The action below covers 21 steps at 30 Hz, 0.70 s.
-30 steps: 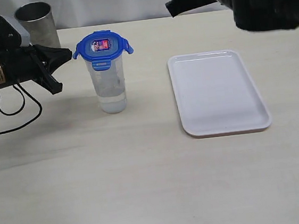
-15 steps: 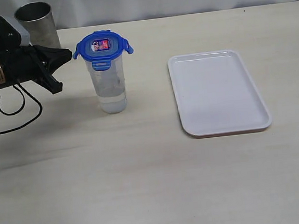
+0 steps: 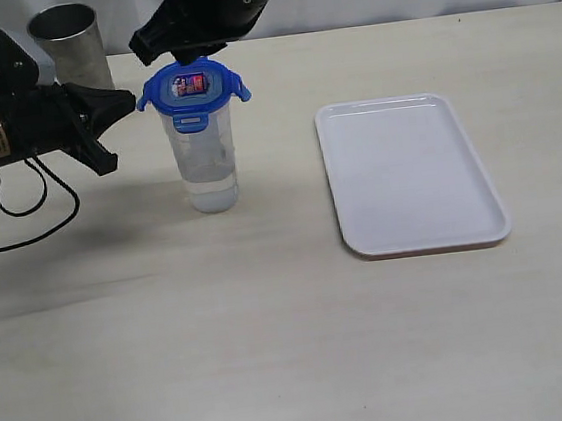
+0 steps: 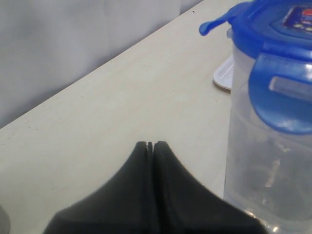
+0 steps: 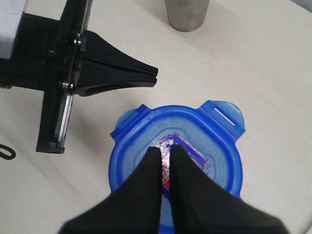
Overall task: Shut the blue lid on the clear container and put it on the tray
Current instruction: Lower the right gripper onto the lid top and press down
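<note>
A: Why is the right gripper [image 5: 165,157] closed over the lid [image 3: 192,87]?
B: Jaws together make one blunt tip, likely to press the lid down. Whether it's touching, I can't tell.
A: The left gripper [image 4: 150,145]?
B: Jaws together, empty, just beside the container [image 3: 206,163], perhaps bracing it. The container stands on the table [image 3: 273,322], well apart from the tray [image 3: 413,171].

Bright, even, diffuse light on my pale beige desk [image 3: 276,352], a soft broad shadow under my left arm [image 3: 11,133], a faint shadow beside the tall clear plastic container [image 3: 207,173], mild sheen on the flat white rectangular tray [image 3: 419,231], exterior view sharp, my black left hand [image 4: 150,144] and black right hand [image 5: 165,148] blurred near their lenses
</note>
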Available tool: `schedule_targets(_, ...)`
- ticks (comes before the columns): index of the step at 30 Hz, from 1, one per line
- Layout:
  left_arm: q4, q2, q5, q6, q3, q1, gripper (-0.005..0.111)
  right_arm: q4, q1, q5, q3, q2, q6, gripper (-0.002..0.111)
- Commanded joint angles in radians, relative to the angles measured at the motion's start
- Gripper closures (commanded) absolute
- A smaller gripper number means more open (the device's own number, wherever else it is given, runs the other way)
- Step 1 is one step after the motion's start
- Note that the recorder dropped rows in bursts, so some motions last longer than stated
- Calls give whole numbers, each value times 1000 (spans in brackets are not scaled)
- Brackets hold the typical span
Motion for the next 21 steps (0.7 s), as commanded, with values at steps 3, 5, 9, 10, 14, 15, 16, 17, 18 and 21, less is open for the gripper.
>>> schedule_targets(3,-10,0,-22,-8,-4,3,107,-16,-2,34,-47,55,-15,103)
schedule_targets(5,-10,0,-25,-8,-4,3,107,-16,-2,34,-47,64,-19,103)
schedule_targets(9,-10,0,-31,-8,-4,3,107,-38,-2,36,-47,74,-19,103)
schedule_targets(10,-10,0,-31,-8,-4,3,107,-41,-2,36,-47,76,-19,103)
schedule_targets(14,-10,0,-43,-8,-4,3,107,-41,-2,36,-47,78,-19,103)
schedule_targets(15,-10,0,-46,-8,-4,3,107,-41,-2,36,-47,78,-19,103)
schedule_targets(16,-10,0,-50,-8,-4,3,107,-43,-2,36,-47,78,-19,103)
schedule_targets(17,-10,0,-53,-8,-4,3,107,-45,-2,38,-47,80,-19,103)
schedule_targets(18,-10,0,-53,-8,-4,3,107,-45,-2,43,-47,84,-19,103)
schedule_targets(21,-10,0,-53,-8,-4,3,107,-71,-2,66,-47,100,-12,103)
